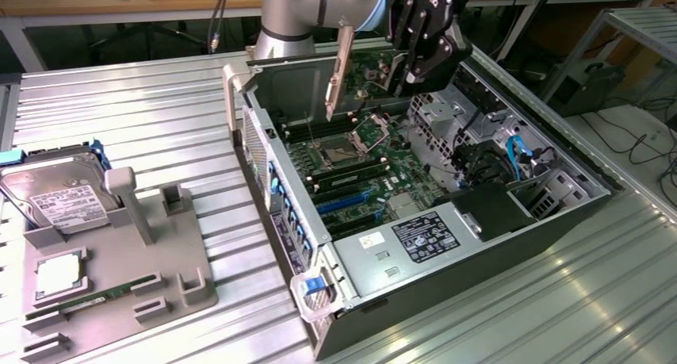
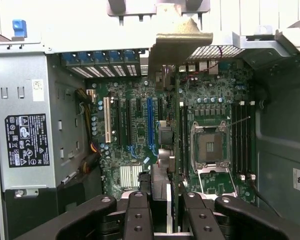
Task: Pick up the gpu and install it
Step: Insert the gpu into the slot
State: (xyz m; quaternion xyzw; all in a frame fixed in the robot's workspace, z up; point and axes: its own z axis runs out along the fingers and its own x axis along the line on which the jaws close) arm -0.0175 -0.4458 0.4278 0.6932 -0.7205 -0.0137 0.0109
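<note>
Exterior view
Arm (image 1: 307, 11): reaches in from the far edge of the table (image 1: 138, 118), with its wrist over the open computer case (image 1: 508, 261).
Gripper (image 1: 407, 74): points down over the far end of the case, fingers clamped on the gpu.
Gpu (image 1: 365, 74): held on edge in the air above the motherboard (image 1: 349, 166). Its tan bracket (image 1: 338, 70) hangs down on the side toward the exterior view's left.
Gap: the card's lower edge seems to be clear of the board, though this angle makes it hard to be sure.
Below the card: the processor socket (image 1: 341, 150) and the long slots beside it.
Power supply (image 1: 423, 237): at the near end of the case, white-and-black label facing up.
Grey holder (image 1: 158, 253): on the table at the exterior view's left, well apart from the case.
Hard drive (image 1: 59, 193): silver with a white label, leaning in the holder.
Memory stick (image 1: 101, 294): narrow and green, lying in a slot of the holder.

Wrist view
Gripper (image 2: 167, 212): two black fingers (image 2: 138, 215) closed from either side on the card's near end.
Gpu (image 2: 162, 175): seen edge-on, running away from the camera across the middle of the case, with its bracket at the far end by the case's rear wall.
Blue slot (image 2: 150, 122): on the motherboard just beside the card's line.
Processor socket (image 2: 210, 147): open, on the other side of the card from the blue slot.
Power supply (image 2: 27, 140): its labelled box is at the side of the case, beyond the slots.
</note>
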